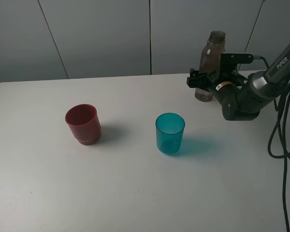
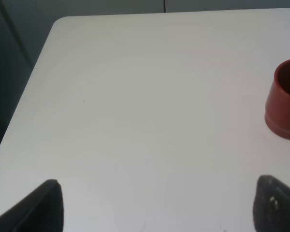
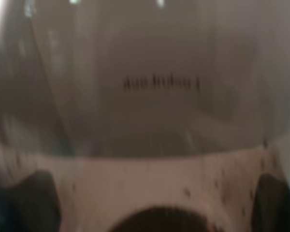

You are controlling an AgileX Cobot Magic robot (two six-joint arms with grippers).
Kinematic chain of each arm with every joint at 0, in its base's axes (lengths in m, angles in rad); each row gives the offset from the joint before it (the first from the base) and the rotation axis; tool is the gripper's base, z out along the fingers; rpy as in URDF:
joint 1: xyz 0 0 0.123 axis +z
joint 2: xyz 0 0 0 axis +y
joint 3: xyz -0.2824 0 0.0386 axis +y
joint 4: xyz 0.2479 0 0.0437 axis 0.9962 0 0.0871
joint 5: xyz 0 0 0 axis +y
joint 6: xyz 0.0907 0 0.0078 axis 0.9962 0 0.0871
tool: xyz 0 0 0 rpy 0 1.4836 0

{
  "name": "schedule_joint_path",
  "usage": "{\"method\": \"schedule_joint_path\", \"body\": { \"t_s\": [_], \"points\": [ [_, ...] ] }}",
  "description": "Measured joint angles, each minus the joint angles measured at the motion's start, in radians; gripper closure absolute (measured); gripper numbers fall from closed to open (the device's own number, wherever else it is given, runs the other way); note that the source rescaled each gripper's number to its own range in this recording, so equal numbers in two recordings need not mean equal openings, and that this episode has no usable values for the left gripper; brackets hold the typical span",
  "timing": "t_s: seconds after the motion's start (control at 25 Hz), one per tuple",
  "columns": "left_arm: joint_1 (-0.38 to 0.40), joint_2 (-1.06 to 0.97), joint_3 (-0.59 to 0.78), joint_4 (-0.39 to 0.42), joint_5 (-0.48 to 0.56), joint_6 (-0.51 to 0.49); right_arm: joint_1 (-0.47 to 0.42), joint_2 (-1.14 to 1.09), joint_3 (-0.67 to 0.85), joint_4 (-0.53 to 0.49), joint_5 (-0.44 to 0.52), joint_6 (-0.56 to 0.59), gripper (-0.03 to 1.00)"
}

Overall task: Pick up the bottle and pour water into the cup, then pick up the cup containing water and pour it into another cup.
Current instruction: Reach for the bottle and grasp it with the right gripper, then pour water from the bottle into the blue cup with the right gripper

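Note:
The smoky grey-brown bottle stands upright at the back right of the white table. My right gripper reaches around its lower part. In the right wrist view the bottle fills the picture and sits between the widely spread fingers of the right gripper, which looks open. The teal cup stands upright near the table's middle, in front of and left of the bottle. The dark red cup stands upright at the left, also in the left wrist view. My left gripper is open and empty, out of the exterior view.
Black cables hang down at the right edge behind the right arm. A grey panelled wall runs along the table's far edge. The table's far left corner shows in the left wrist view.

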Motion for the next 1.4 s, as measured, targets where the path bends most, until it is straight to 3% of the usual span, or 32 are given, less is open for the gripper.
{"method": "schedule_joint_path", "body": {
  "t_s": [0.56,0.6,0.64,0.68,0.72,1.12,1.4],
  "points": [
    [0.000,0.000,0.000,0.000,0.000,0.000,0.000,0.000,-0.017,-0.002,0.014,-0.037,-0.03],
    [0.000,0.000,0.000,0.000,0.000,0.000,0.000,0.000,-0.017,-0.002,0.014,-0.045,0.01],
    [0.000,0.000,0.000,0.000,0.000,0.000,0.000,0.000,-0.017,-0.002,0.016,-0.055,0.21],
    [0.000,0.000,0.000,0.000,0.000,0.000,0.000,0.000,-0.017,-0.002,0.016,-0.064,0.50],
    [0.000,0.000,0.000,0.000,0.000,0.000,0.000,0.000,-0.017,0.001,0.016,-0.076,0.96],
    [0.000,0.000,0.000,0.000,0.000,0.000,-0.004,-0.007,-0.003,-0.042,0.016,-0.089,0.97],
    [0.000,0.000,0.000,0.000,0.000,0.000,-0.004,-0.095,0.148,-0.073,-0.010,-0.099,0.97]
  ]
}}
